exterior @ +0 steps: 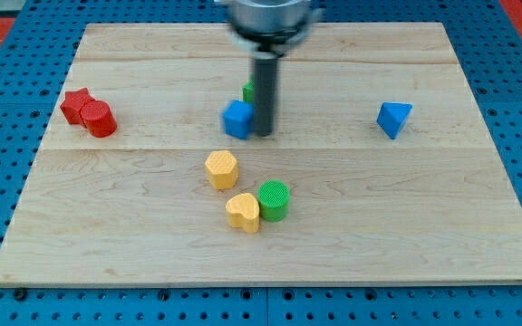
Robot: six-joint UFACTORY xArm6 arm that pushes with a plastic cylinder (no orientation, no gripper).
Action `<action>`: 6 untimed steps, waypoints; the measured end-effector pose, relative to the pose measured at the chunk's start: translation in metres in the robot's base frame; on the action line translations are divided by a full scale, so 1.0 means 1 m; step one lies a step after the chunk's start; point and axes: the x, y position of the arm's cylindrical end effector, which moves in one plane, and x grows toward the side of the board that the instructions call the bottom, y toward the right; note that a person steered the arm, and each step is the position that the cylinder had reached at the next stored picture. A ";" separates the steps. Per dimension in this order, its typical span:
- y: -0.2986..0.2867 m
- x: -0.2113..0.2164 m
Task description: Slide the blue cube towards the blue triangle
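Jaws are none on this arm: it ends in a dark rod, and my tip (264, 134) touches the blue cube (237, 119) on its right side, between it and the blue triangle (393, 119) far to the view's right. Behind the rod peeks a green block (248, 91). Below on the bench (460, 226) lie a yellow hexagon (221, 169), yellow heart (243, 212) touching a green cylinder (274, 200); a red star (76, 104) and red cylinder (100, 119) sit left.

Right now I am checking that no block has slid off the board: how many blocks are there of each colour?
Red: 2, a star and a cylinder
Blue: 2, a cube and a triangle
Yellow: 2, a hexagon and a heart
Green: 2, a cylinder and one half hidden behind the rod
Total: 8
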 end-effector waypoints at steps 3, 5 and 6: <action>-0.083 -0.044; -0.032 0.006; 0.008 -0.005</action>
